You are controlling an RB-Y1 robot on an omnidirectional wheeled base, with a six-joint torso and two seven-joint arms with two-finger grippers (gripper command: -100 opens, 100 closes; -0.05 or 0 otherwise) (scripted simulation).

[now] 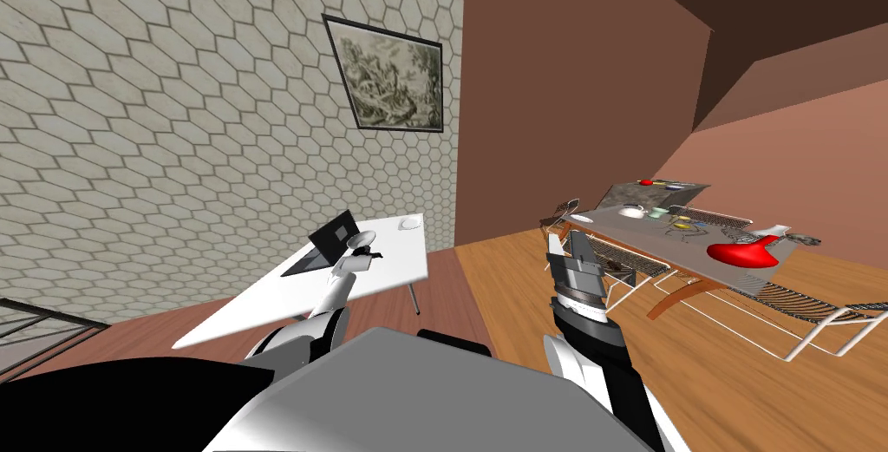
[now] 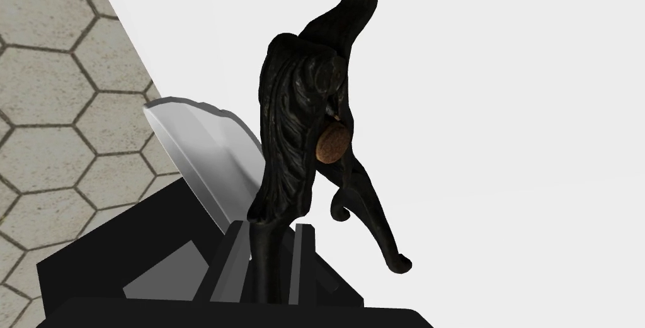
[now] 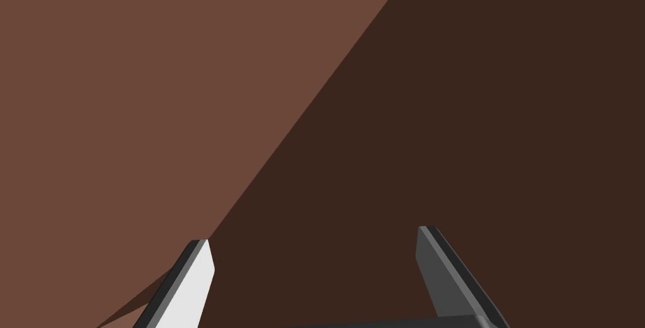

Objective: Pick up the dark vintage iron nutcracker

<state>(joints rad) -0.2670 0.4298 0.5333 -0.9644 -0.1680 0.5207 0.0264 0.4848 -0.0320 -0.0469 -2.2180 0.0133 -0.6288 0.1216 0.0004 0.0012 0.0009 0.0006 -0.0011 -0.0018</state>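
Left gripper (image 2: 271, 230) is clamped on the nutcracker (image 2: 302, 123). Both fingers (image 2: 230, 261) press the sides of its lower stem. The nutcracker is black and figure-shaped, and a brown nut (image 2: 331, 143) sits in its middle. A curled black leg sticks out past the gripper, over the white table (image 2: 504, 123). Cannot tell whether the nutcracker touches the tabletop.

A pale dish (image 2: 201, 148) stands just beside the nutcracker, with a black laptop (image 2: 126, 248) behind it by the hex-tile wall (image 2: 57, 91).

In the head view the left arm reaches out over the table (image 1: 260, 299). The left gripper (image 1: 360, 258) and nutcracker (image 1: 373, 253) are near the laptop (image 1: 334, 239), and the dish (image 1: 361, 238) is touching or nearly touching them.

Right gripper (image 1: 568, 245) is held up, well apart from the table, with its fingers (image 3: 200, 274) spread apart and nothing between them.
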